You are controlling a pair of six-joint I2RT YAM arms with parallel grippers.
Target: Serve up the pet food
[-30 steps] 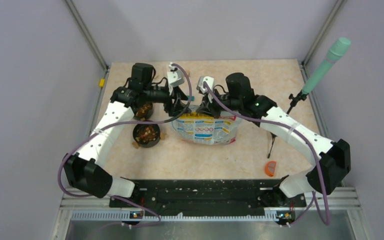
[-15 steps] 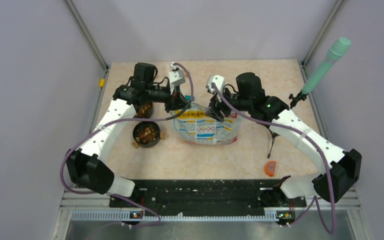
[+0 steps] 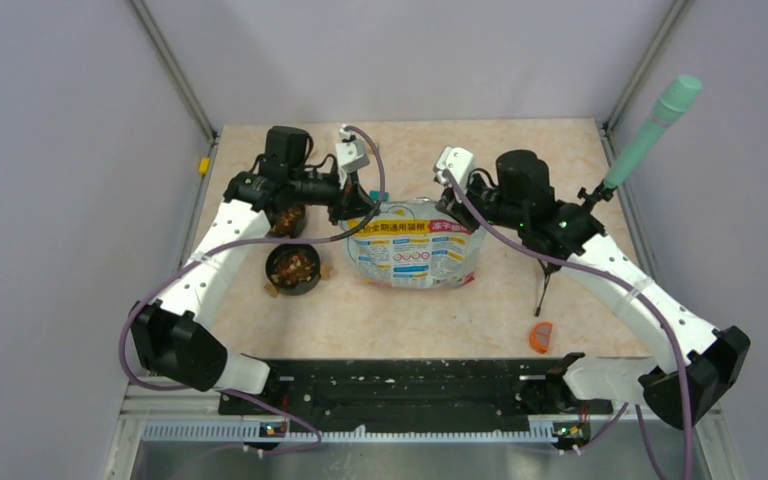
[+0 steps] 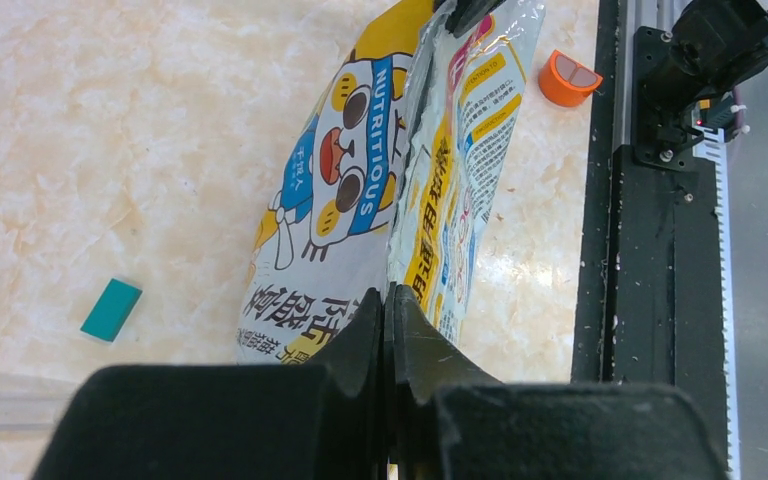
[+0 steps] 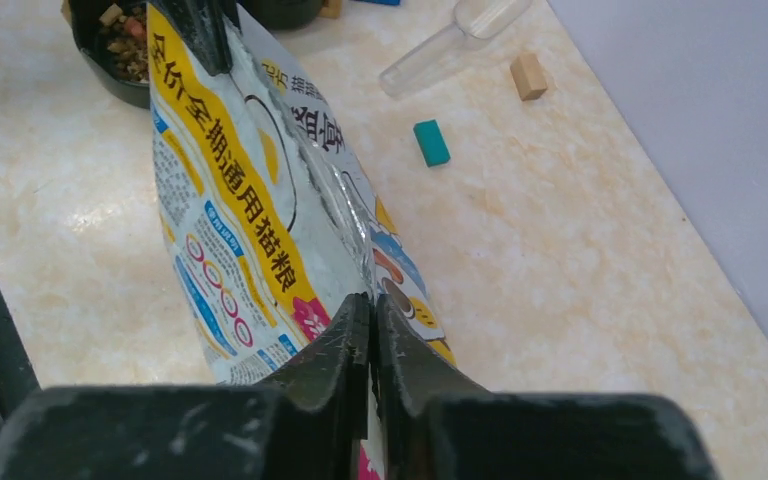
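The glossy cat-print bag stands upright mid-table. My left gripper is shut on its left top corner, and the left wrist view shows the bag pinched edge-on at that gripper. My right gripper is shut on the right top corner, gripping the bag at the gripper. Pet food lies as brown kibble in a black bowl left of the bag. The right wrist view also catches pet food in a bowl.
A second black bowl sits under the left arm. A teal block, a clear scoop and a wooden block lie behind the bag. An orange piece and a green-handled tool on a stand are at the right.
My left gripper closed on the bag's left corner. My right gripper opened, slid right along the top edge and shut again at the right corner, spreading the bag's top wider.
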